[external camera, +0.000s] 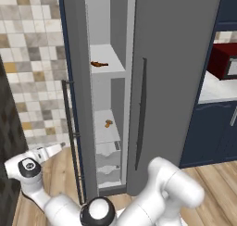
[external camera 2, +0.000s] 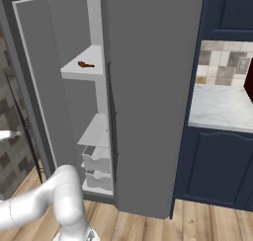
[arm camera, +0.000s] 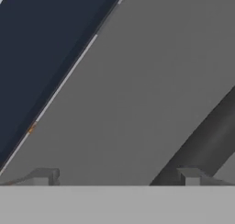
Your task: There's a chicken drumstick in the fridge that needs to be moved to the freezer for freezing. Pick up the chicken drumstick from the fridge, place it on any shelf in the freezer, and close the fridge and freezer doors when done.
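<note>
With the drumstick (external camera: pixel 99 64) on the freezer shelf (external camera: pixel 109 68), keep your fingers (arm camera: pixel 43 176) wide and empty and swing the freezer door (external camera: pixel 76 104) shut.

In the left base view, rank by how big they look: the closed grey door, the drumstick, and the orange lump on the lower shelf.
1. Closed grey door, by far.
2. Chicken drumstick.
3. Orange lump, only slightly smaller than the drumstick; it sits lower and perhaps nearer, so that ranking is unsure.
</note>
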Robot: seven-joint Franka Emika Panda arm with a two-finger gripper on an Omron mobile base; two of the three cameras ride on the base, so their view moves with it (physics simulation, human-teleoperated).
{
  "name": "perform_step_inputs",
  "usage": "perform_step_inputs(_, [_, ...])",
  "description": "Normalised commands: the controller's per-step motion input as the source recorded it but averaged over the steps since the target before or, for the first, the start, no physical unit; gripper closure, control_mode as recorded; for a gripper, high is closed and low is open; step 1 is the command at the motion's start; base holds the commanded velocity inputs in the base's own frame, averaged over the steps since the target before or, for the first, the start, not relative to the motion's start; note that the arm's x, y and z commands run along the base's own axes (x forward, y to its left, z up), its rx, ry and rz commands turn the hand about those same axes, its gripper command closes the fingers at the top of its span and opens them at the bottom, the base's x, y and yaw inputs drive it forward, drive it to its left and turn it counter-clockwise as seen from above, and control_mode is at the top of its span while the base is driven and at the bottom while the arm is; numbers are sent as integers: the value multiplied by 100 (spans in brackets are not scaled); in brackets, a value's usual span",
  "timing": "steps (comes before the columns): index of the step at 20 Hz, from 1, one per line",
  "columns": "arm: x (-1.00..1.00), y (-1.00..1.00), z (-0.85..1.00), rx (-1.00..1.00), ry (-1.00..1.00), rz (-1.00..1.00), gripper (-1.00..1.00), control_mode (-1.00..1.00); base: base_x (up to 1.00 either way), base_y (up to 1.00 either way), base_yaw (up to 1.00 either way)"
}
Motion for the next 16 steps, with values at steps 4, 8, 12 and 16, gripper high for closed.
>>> perform_step_inputs(4, [44,-33,-15,2,-6,11,-100,-100,0,0,0])
perform_step_inputs(8, [42,-34,0,0,1,1,-100,-100,0,0,0])
perform_step_inputs(12, [35,-27,-1,0,4,0,-100,-100,0,0,0])
perform_step_inputs(16, [6,-46,0,1,0,0,-100,-100,0,0,0])
